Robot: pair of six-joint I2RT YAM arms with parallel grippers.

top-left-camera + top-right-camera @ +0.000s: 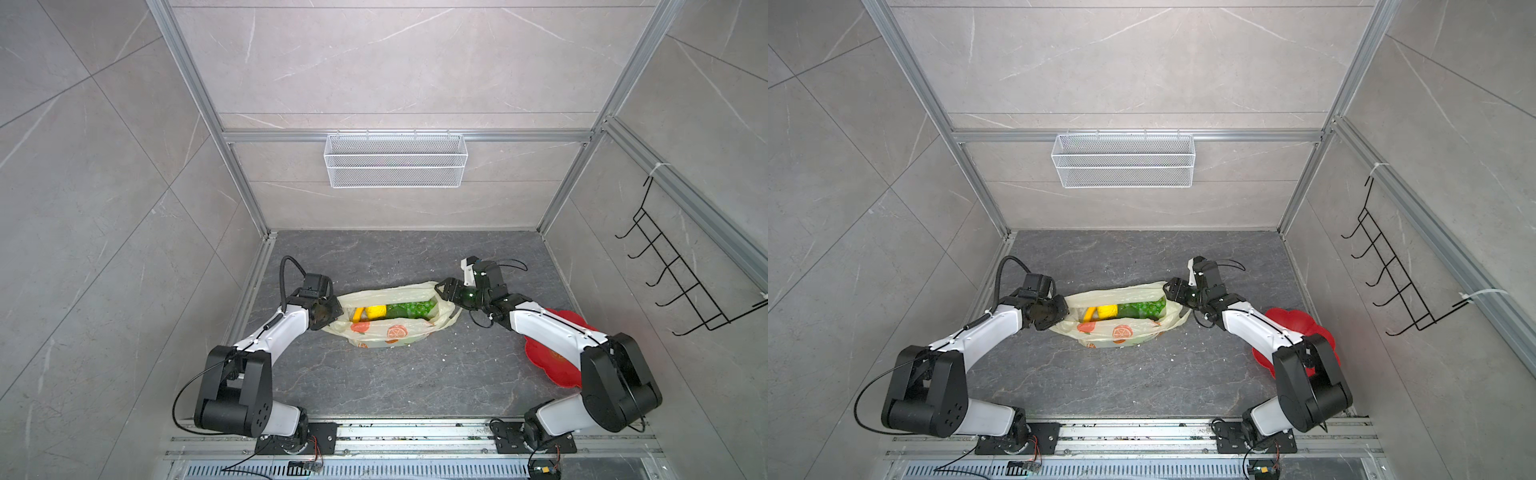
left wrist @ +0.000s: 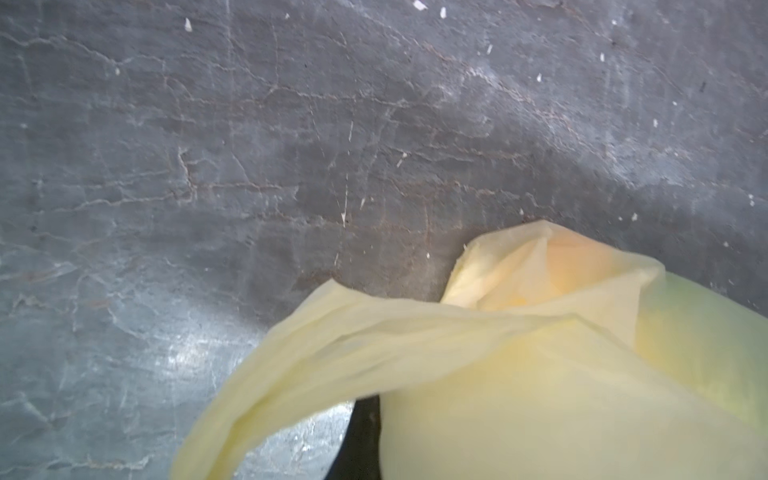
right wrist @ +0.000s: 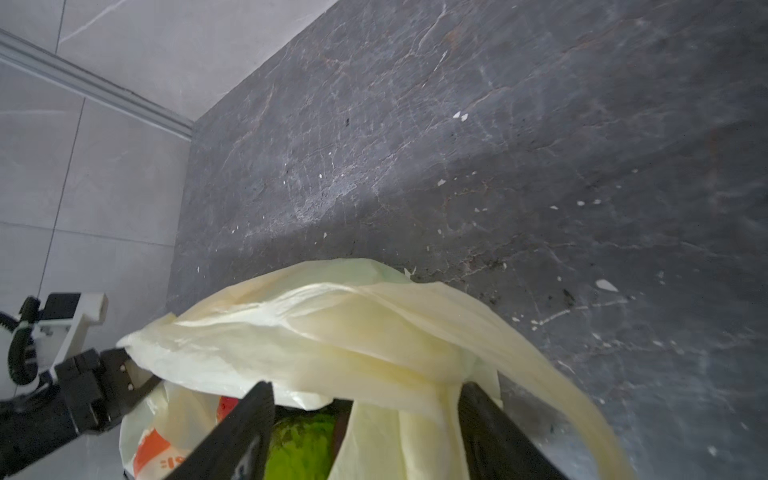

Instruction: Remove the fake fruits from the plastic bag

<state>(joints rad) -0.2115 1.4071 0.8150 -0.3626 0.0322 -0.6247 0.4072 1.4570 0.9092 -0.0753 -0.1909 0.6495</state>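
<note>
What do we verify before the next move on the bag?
1. Grip: left hand shut on plastic bag end: ok.
2. Clearance: right hand free of the bag: not ok, film lies between its open jaws.
3. Mouth open: ok, grape bunch, lemon and banana show inside.
4. Any fruit out: no, none seen outside the bag.
5. Drop-off: red plate free: cannot tell, right arm covers part.
</note>
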